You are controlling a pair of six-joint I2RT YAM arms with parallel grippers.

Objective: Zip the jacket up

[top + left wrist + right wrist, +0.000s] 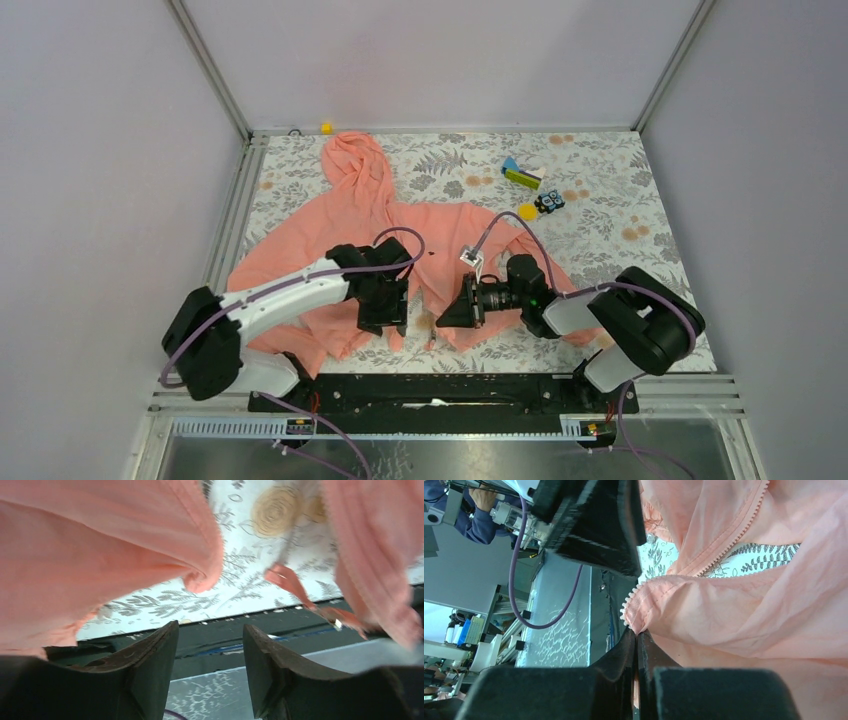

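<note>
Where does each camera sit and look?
Top camera: high up, looking down at the jacket on the table; left arm and right arm show.
Left wrist: on the left arm, facing the near table edge; its open left gripper shows.
Right wrist: on the right arm; the right gripper pinches the jacket's edge.
All share the jacket.

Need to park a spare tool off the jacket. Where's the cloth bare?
Bare cloth: the right side, between the dark toy and the right edge; the back strip between the hood and the green block; the left corner beside the hood. Crowded: near middle, where the left gripper and right gripper meet over the jacket hem.
</note>
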